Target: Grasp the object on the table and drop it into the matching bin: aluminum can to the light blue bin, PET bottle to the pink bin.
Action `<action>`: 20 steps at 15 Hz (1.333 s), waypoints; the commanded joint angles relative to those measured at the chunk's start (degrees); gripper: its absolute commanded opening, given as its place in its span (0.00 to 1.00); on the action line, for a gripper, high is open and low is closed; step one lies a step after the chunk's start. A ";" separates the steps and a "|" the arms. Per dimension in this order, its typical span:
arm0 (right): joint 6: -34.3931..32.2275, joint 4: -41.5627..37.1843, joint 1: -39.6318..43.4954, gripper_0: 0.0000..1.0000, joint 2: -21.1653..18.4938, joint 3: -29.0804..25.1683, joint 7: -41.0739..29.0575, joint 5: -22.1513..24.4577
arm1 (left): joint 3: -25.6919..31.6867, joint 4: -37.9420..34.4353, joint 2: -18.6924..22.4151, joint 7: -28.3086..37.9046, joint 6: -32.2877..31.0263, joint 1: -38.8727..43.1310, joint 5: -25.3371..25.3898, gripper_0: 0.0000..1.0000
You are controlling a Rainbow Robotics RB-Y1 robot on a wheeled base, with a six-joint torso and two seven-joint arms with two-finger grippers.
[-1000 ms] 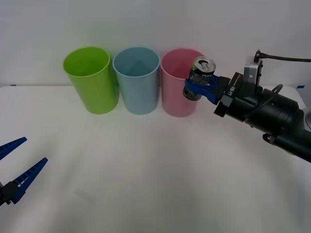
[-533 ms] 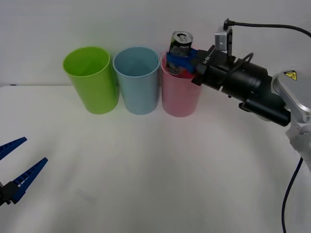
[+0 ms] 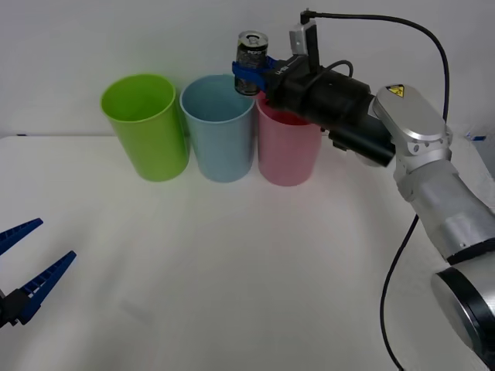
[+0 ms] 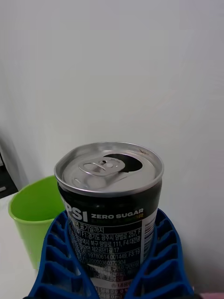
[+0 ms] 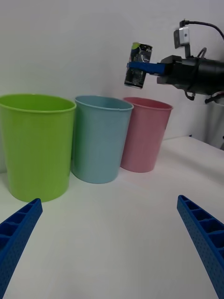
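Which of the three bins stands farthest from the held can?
The green bin, at the row's left end; the can hangs in the right gripper near the blue-pink junction.

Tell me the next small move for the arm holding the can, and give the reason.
Probably carry it a little farther toward the robot's left before letting go. The right gripper is shut on the aluminum can, which hangs near the gap between the pink bin and the light blue bin, not yet centred over the blue opening. The left gripper waits open, well above the table.
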 commanded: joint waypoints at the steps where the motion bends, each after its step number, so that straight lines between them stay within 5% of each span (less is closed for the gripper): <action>1: 0.05 7.25 -5.35 0.00 2.91 -0.21 0.67 0.11 | 0.00 0.00 0.00 0.00 0.00 0.00 0.00 1.00; 7: 0.57 21.40 -16.25 0.00 6.07 -0.21 3.13 0.11 | 0.00 0.00 0.00 0.00 0.00 0.00 0.00 1.00; 13: 0.05 23.51 -17.74 0.00 6.34 0.49 4.10 0.11 | 0.00 0.00 0.00 0.00 0.00 0.00 0.00 1.00; 14: 0.05 23.51 -17.83 0.15 6.34 0.58 4.36 0.19 | 0.00 0.00 0.00 0.00 0.00 0.00 0.00 1.00; 15: 0.05 23.42 -17.83 0.90 6.25 0.58 4.71 0.19 | 0.00 0.00 0.00 0.00 0.00 0.00 0.00 1.00; 16: 0.05 23.51 -17.83 1.00 5.99 0.49 5.24 0.19 | 0.00 0.00 0.00 0.00 0.00 0.00 0.00 1.00; 20: -0.13 23.42 -17.74 1.00 5.46 0.49 6.38 0.19 | 0.00 0.00 0.00 0.00 0.00 0.00 0.00 1.00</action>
